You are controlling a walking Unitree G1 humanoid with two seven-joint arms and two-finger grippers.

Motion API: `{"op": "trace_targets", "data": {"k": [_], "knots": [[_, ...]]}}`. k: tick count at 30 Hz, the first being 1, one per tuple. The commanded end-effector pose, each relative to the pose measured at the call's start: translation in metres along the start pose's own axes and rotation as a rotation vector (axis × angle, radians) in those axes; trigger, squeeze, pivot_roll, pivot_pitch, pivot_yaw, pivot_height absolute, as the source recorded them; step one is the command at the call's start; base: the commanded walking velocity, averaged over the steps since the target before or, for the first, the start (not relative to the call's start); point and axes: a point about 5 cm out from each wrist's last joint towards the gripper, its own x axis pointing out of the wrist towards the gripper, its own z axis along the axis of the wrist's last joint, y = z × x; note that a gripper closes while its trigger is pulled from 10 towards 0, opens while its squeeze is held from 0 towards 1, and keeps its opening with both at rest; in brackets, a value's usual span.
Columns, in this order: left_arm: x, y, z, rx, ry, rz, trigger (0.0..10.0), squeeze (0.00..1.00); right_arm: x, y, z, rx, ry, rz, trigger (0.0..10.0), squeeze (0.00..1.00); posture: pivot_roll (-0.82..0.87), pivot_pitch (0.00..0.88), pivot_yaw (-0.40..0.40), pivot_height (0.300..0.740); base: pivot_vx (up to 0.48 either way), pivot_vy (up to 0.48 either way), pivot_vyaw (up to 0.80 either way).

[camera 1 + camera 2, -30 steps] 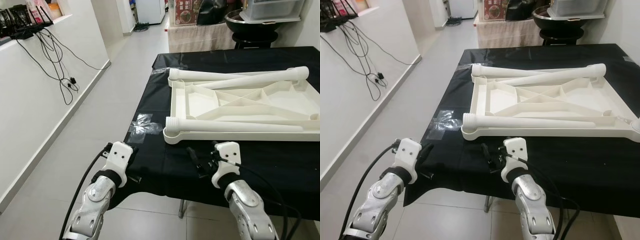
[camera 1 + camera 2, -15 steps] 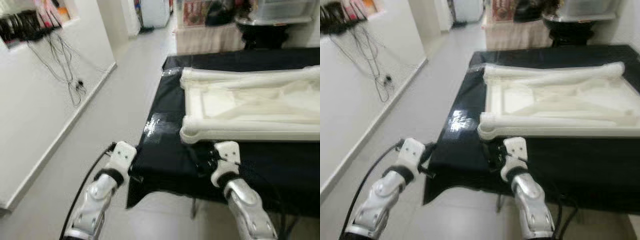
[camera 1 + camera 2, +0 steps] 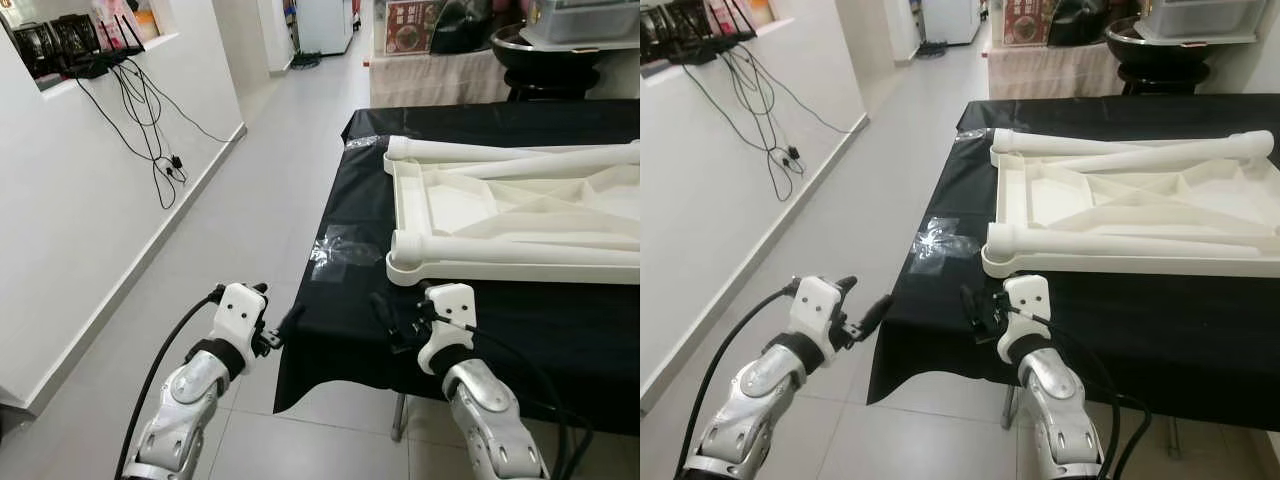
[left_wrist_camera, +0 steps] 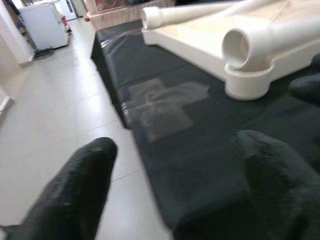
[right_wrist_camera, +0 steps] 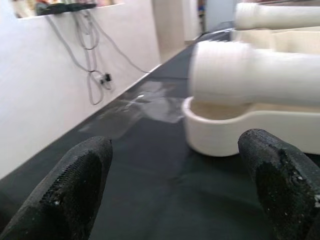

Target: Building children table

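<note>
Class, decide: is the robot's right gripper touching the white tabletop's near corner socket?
Apart. In the right wrist view the open right gripper frames the corner socket, with black cloth lying between the left finger and it.

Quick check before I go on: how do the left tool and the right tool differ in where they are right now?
The left tool hangs over the floor, just off the edge of the black-covered table; the right tool is over the tabletop. The right tool sits close in front of the white table top's corner socket; the left tool is farther from it. Both are open and hold nothing.
</note>
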Motion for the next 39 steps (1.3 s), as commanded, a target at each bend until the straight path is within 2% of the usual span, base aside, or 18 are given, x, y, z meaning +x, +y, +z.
{"op": "trace_targets", "data": {"k": [1,8,9,19,26,32,39], "knots": [[-0.001,0.005,0.004,-0.032,-0.013,0.009,10.0,1.0,0.002,-0.002,0.004,-0.005,-0.029,-0.021,10.0,0.0,-0.02,0.063,0.105,0.74,0.0,0.0,0.0],[0.006,0.004,0.013,-0.098,-0.041,0.012,10.0,1.0,0.01,-0.004,0.018,-0.051,-0.067,-0.04,10.0,0.0,-0.02,0.057,0.1,0.74,0.0,0.0,0.0],[0.007,0.004,0.014,-0.12,-0.04,0.015,10.0,0.0,0.011,-0.004,0.022,-0.052,-0.074,-0.042,10.0,0.0,-0.02,0.056,0.1,0.74,0.0,0.0,0.0],[0.009,0.005,0.017,-0.149,-0.039,-0.007,10.0,0.0,0.017,-0.006,0.04,-0.035,-0.139,-0.038,10.0,0.0,-0.02,0.053,0.101,0.74,0.0,0.0,-0.4],[0.01,-0.005,0.03,-0.149,-0.068,-0.109,10.0,0.0,0.022,-0.005,0.056,-0.067,-0.189,-0.024,10.0,0.0,-0.02,0.051,0.102,0.74,0.147,0.0,-0.34],[0.012,-0.007,0.037,-0.118,-0.076,-0.143,10.0,0.0,0.023,-0.004,0.057,-0.041,-0.189,-0.007,10.0,0.0,-0.02,0.052,0.101,0.74,0.256,0.0,-0.57],[0.012,-0.009,0.04,-0.102,-0.078,-0.166,10.0,0.0,0.024,-0.003,0.058,-0.065,-0.188,-0.01,10.0,0.0,-0.02,0.052,0.101,0.74,0.257,0.0,0.0]]}}
